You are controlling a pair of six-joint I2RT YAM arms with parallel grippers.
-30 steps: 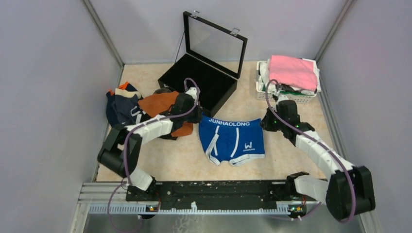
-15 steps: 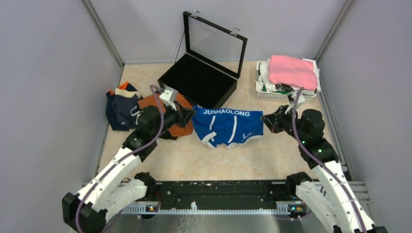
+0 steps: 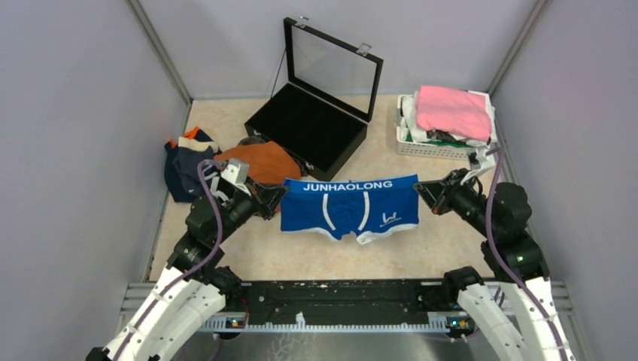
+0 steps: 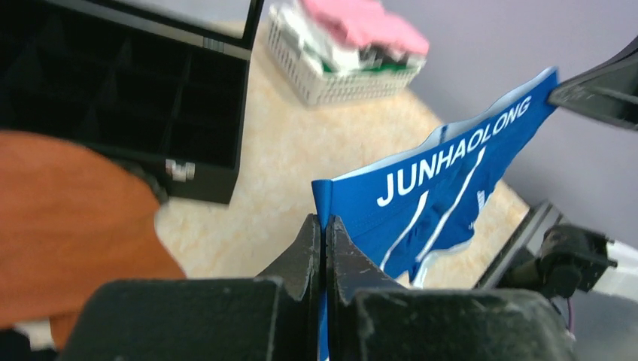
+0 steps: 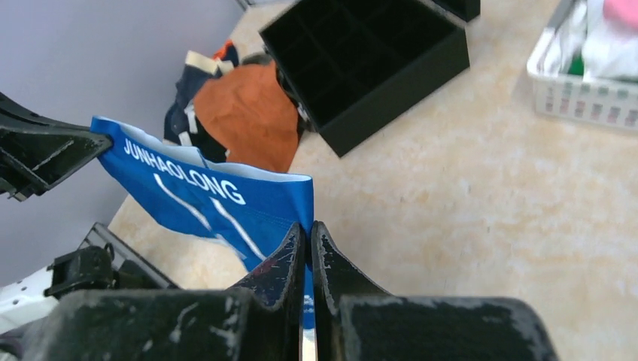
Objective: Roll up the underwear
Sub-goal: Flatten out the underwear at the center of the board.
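Observation:
Royal blue underwear point(image 3: 350, 208) with white JUNHAOLONG lettering hangs stretched in the air between both grippers, its legs dangling over the table. My left gripper point(image 3: 280, 193) is shut on the waistband's left corner point(image 4: 322, 197). My right gripper point(image 3: 417, 188) is shut on the right corner point(image 5: 305, 197). More underwear lies in a pile at the left: a rust-orange pair point(image 3: 259, 162) and a navy pair point(image 3: 188, 165). In the right wrist view the same pile point(image 5: 248, 113) shows behind the blue pair point(image 5: 218, 199).
An open black compartment box point(image 3: 308, 124) with a raised glass lid stands at the back centre. A white basket point(image 3: 444, 147) holding a pink folded cloth point(image 3: 453, 111) sits at the back right. Grey walls close in both sides.
Both arms have lifted the blue underwear off the table, stretching its waistband taut between them.

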